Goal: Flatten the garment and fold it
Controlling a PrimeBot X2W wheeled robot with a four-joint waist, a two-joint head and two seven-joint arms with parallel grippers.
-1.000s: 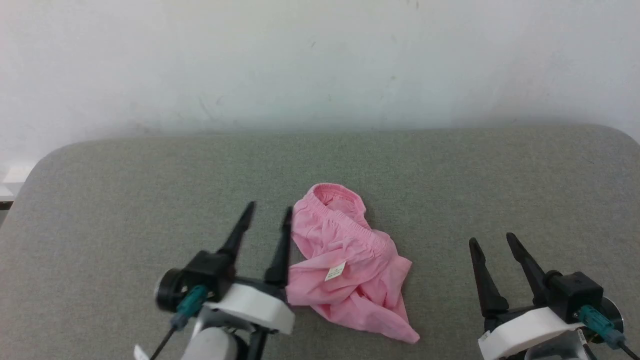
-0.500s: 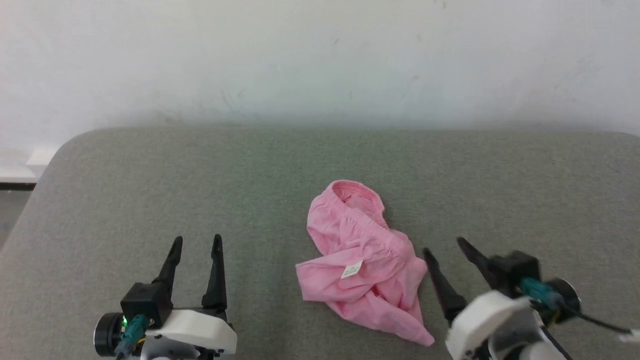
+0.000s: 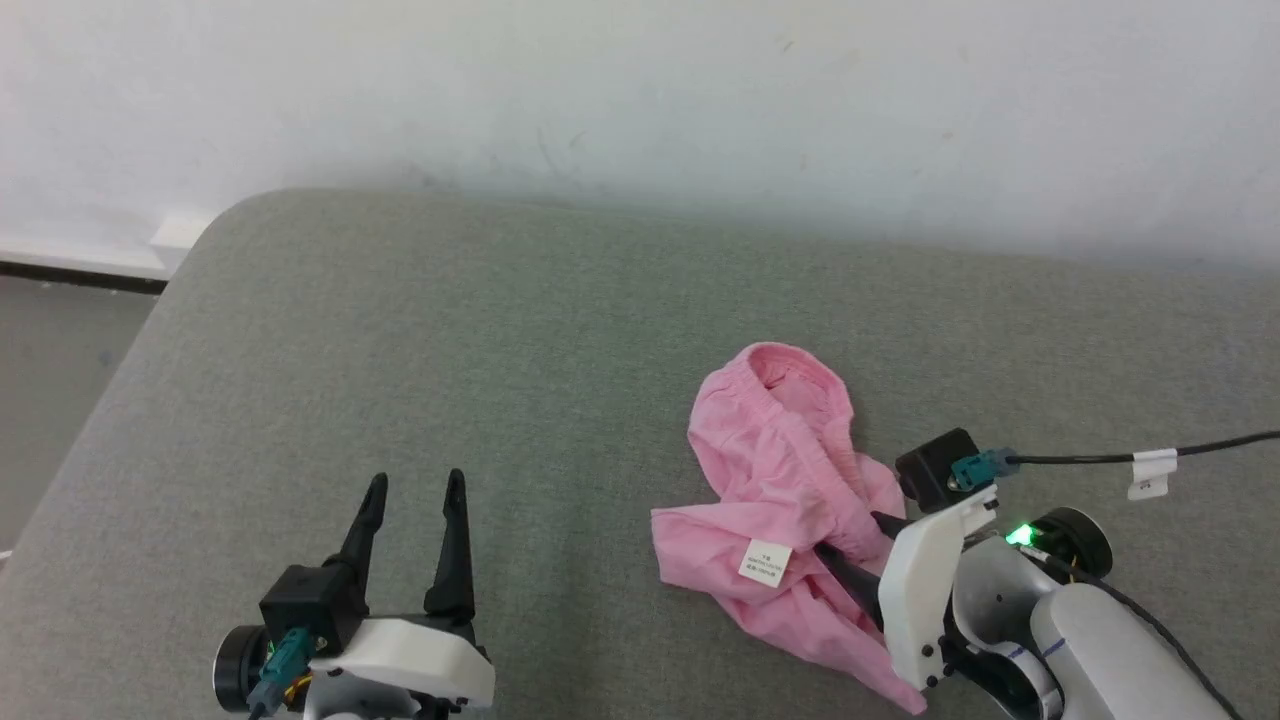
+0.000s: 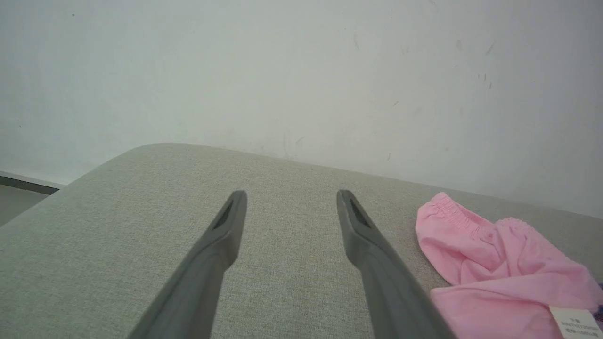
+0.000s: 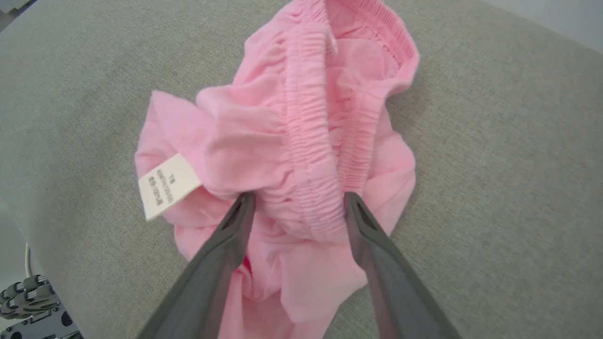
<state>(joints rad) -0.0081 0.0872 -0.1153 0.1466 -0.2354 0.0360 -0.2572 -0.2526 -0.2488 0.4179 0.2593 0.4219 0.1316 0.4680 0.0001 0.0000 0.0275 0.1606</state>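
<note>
1. Left gripper [image 3: 416,478] sat nearest, low on the robot's left, jaws wide with nothing between them. It was over bare grey cushion [image 3: 450,330], well apart from the cloth
2. Right gripper [image 3: 850,533] was at the near right side of the garment [image 3: 770,470], jaws also wide, not clamped on anything
3. Right wrist view: its two fingers straddled a bunched ridge of the elastic waistband [image 5: 306,141], tips down in the folds. Looked like contact, but I couldn't tell how hard it was pressing
4. Garment lay crumpled in a heap on the cushion, right of centre in the head view. White label [image 3: 764,560] faced up on the near-left part, near the gripper's fingers, and the waistband opening pointed to the far side
5. Past it was plain cushion back to the rounded far edge, then a pale wall [image 3: 600,80]
6. Step in hand, my read: first grasp for flattening. Nothing was spread and no fold was started, so the task was at its very beginning
7. Next move calls for closing the right jaws on that waistband ridge, catching one or two layers rather than the whole wad
8. Left gripper would then need to cross over and take a second point on the waistband so the two can pull it out flat
9. Risk: thin knit could slip out, or the heap could just drag across the cushion
</note>
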